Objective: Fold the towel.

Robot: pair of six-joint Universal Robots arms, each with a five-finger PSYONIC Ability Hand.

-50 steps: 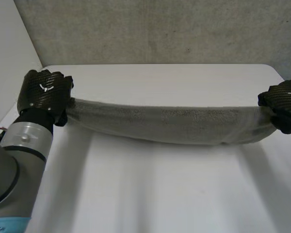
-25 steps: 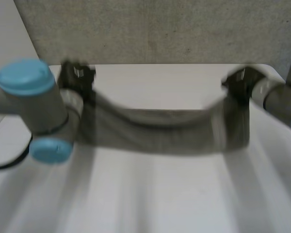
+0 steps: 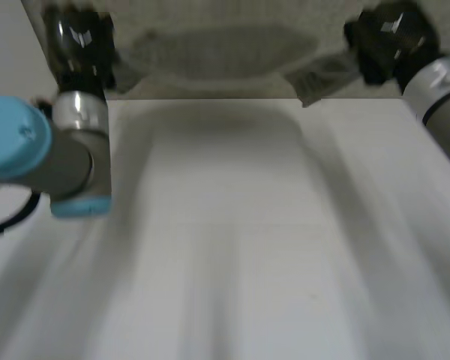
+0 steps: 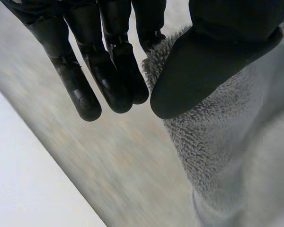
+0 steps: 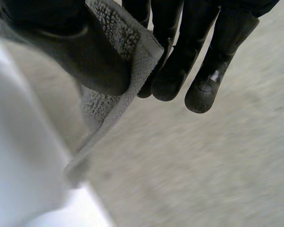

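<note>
Up they go! A second ago the towel (image 3: pixel 223 51) sagged low over the table (image 3: pixel 225 240) between the two hands. Now both arms have swung it high and away, and it hangs clear of the table, strung between the hands in front of the grey wall (image 3: pixel 232 11) at the far edge.

The left hand (image 3: pixel 76 36) holds one end and the right hand (image 3: pixel 390 36) the other, well apart, with the cloth billowing up and away in the middle. Motion blurs the towel in the head view, so I can't tell how its lower edge hangs.

In the left wrist view, the thumb (image 4: pixel 203 61) presses onto the towel's edge against fingers (image 4: pixel 109 71) that are straight and close together. That's a pinch on the corner, not a wrap.

It's the same on the right: the thumb (image 5: pixel 75 52) clamps the towel's corner against long, straight fingers (image 5: pixel 199 61), and the cloth trails down below the palm.

For the fold, I'd say this is the swing that carries the held edge over, or lays the towel out flat, and no fold is set down yet. Both pinches hold only a little cloth, so a slip at either corner is the risk.

As for containers, no bin or basket plays a part here. The table is the only surface, and the towel isn't resting on it.
</note>
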